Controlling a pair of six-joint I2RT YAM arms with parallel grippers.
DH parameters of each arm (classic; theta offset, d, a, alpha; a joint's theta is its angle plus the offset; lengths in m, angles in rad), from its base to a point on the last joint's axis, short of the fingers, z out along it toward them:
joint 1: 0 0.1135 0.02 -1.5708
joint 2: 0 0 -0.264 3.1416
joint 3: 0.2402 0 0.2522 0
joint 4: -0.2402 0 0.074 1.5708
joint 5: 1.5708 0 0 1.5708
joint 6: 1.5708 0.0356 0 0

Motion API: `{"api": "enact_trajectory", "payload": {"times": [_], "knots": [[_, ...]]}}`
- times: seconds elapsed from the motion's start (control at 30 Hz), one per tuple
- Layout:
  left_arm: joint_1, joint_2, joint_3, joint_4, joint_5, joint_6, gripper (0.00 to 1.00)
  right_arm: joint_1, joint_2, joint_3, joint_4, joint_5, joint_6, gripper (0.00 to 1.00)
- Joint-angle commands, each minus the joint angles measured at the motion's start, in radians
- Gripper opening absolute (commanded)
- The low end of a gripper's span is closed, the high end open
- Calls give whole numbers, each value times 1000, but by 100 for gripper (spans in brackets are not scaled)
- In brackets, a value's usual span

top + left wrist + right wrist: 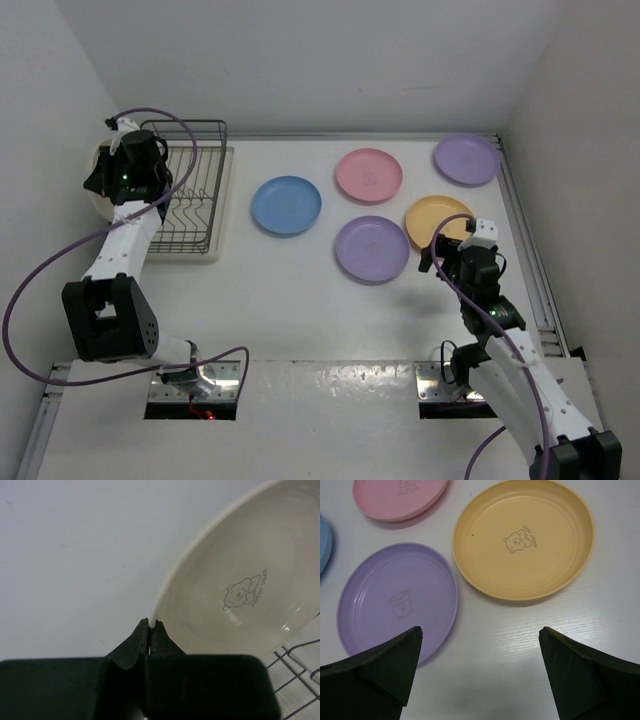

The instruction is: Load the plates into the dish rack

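My left gripper (135, 168) is shut on the rim of the cream plate (235, 580), holding it on edge over the left side of the dark wire dish rack (195, 200); the plate's edge shows beside the gripper (98, 200). Rack wires show at the lower right of the left wrist view (295, 672). The blue (286, 205), pink (368, 174), orange-yellow (432, 218) and two purple plates (371, 249) (466, 159) lie flat on the table. My right gripper (480, 632) is open and empty above bare table, just in front of the orange-yellow plate (525, 537) and the near purple plate (395, 600).
The rack stands on a cream-white tray base (222, 205) at the table's far left, against the left wall. Walls close the back and both sides. A metal rail (530, 250) runs along the right edge. The pink plate (400, 497) and the blue plate's rim (324, 540) show in the right wrist view.
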Motion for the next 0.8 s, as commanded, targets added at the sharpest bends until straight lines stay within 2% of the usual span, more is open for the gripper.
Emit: {"api": "enact_trajectory", "payload": {"times": [0.0,0.13,0.43,0.5,0.53,0.67,0.7,0.77], "knots": [[-5,-9,-60,113,-15,24,0,6,-17,-10,13,21,0,100],[-5,0,-94,159,-42,44,0,6,-40,-17,0,23,0,100],[-14,45,-129,53,14,-60,0,7,-77,-36,-4,22,16,100],[-14,45,-129,25,53,-81,6,4,-45,-27,-5,-7,22,100],[-5,45,-129,13,63,-91,12,6,-10,0,-13,-12,40,100],[17,54,-99,-37,84,-135,12,1,139,94,-80,-15,86,100],[17,65,-88,-48,109,-135,16,-8,155,120,-85,-6,82,100],[17,65,-79,-80,132,-144,33,-37,236,158,-82,15,150,100]]}}
